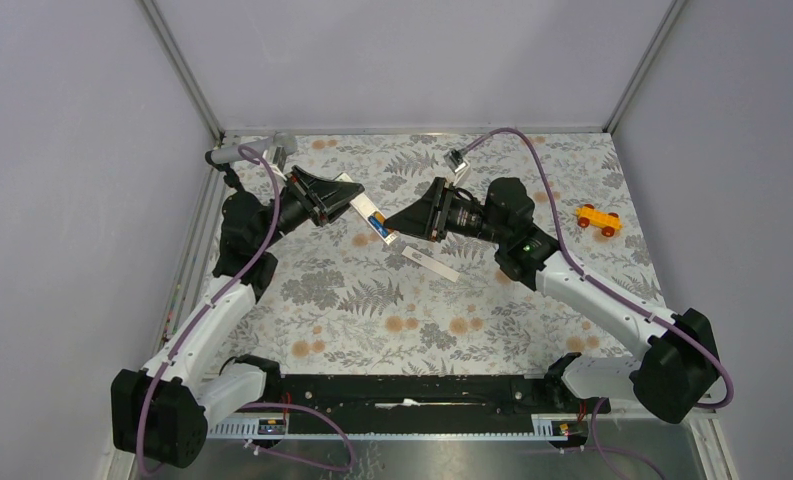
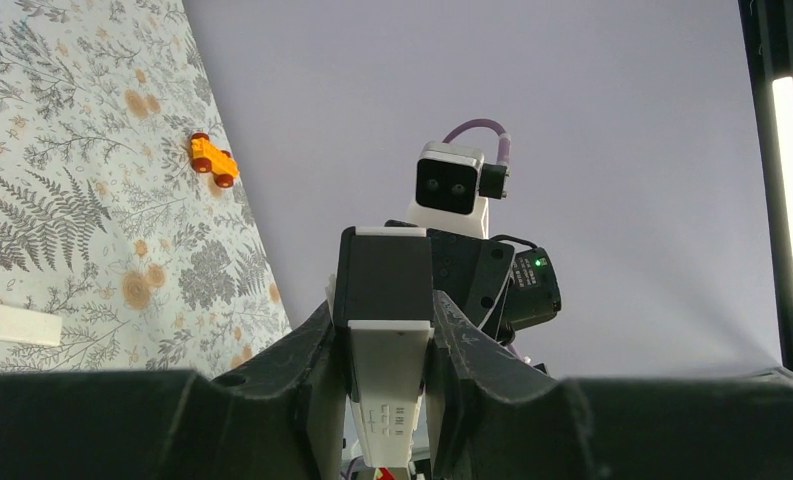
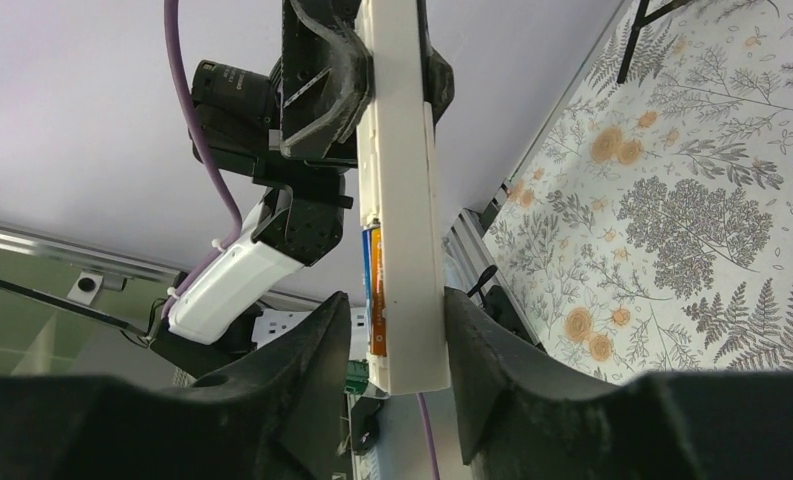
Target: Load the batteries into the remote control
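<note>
Remote control (image 1: 360, 203) — held clear of the tabletop (image 1: 372, 320), left of centre and toward the far side, bridging the gap between the two arms. Blue and orange of the batteries (image 3: 375, 290) showed in the open slot near its right-hand end; could not tell whether both cells were fully seated. The separate white cover (image 1: 430, 263) lay flat on the tabletop just near of that end, apart from both arms.

Handling, as judged: the bar looked light, stiff and smooth, so likely slippery under a narrow grip. Best taken across its long thin edges, away from the open slot, so nothing presses on the cells. With the cover off, tipping the slot downward could spill them. The cover looked thin and flat, awkward to lift off the cloth.

Left pincer (image 2: 387, 400) — narrow, clamped on the far-left end of the remote control, bar squarely between its fingers in the left wrist view.

Right pincer (image 1: 400, 228) — jaws partway in, straddling the slot end. One finger (image 3: 492, 370) looked to be against the bar's edge; a thin dark gap showed on the battery side. Could not tell whether this grip was made.
</note>
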{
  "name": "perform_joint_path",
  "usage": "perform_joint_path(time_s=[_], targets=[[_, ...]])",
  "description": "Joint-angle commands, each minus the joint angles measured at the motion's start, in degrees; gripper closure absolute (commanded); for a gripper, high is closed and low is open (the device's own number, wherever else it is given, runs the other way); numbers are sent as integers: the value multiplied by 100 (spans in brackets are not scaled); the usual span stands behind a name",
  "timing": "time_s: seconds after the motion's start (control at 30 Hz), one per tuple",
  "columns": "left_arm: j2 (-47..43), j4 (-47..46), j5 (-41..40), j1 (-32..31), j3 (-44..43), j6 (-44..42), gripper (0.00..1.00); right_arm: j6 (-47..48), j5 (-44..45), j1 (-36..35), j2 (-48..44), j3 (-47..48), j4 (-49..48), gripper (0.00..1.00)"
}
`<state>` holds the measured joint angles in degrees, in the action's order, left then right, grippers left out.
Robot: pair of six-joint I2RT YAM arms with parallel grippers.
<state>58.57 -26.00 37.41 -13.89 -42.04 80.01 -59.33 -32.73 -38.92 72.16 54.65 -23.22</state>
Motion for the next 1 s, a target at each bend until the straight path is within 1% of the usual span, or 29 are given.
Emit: perform_joint_path(time_s=[0.0, 0.17, 0.27, 0.3, 0.37, 0.5, 0.53, 0.57, 0.6, 0.63, 0.7, 0.73, 0.77, 0.8, 0.87, 0.9, 0.97], targets=[[5, -341, 57, 44, -312, 40, 100, 150, -251, 29, -74, 106, -245, 55], [5, -344, 30, 44, -298, 80, 100, 222, -366, 25, -27, 134, -227, 55], [27, -357, 38, 44, -296, 147, 100, 370, -400, 29, -15, 165, -130, 58], [38, -376, 46, 45, -297, 176, 100, 430, -396, 26, -10, 177, -76, 60], [49, -359, 66, 47, -309, 189, 100, 570, -375, 32, 19, 240, 127, 68], [50, -258, 126, 51, -358, 148, 100, 759, -325, 31, 82, 318, 433, 86], [45, -262, 126, 47, -357, 140, 100, 764, -310, 30, 89, 324, 461, 88], [41, -265, 119, 48, -364, 134, 100, 752, -292, 29, 94, 331, 492, 87], [33, -270, 110, 47, -353, 130, 100, 730, -282, 27, 101, 335, 516, 81], [25, -274, 101, 46, -341, 111, 100, 689, -256, 31, 100, 340, 524, 65], [-1, -230, 104, 51, -306, 46, 100, 596, -84, 31, 54, 329, 544, 29], [-22, -204, 102, 53, -278, -20, 100, 544, 71, 38, 13, 316, 596, 14], [-48, -130, 100, 53, -247, -100, 100, 520, 192, 55, -41, 300, 632, 5], [-73, -9, 93, 57, -224, -198, 100, 558, 269, 66, -97, 299, 633, 1], [-126, 220, 52, 62, -182, -395, 100, 833, 367, 64, -202, 334, 720, 0], [-145, 380, 29, 62, -176, -511, 100, 1059, 441, 62, -223, 411, 876, 0], [-169, 647, -25, 62, -185, -701, 100, 1630, 597, 49, -157, 759, 1523, 1]])
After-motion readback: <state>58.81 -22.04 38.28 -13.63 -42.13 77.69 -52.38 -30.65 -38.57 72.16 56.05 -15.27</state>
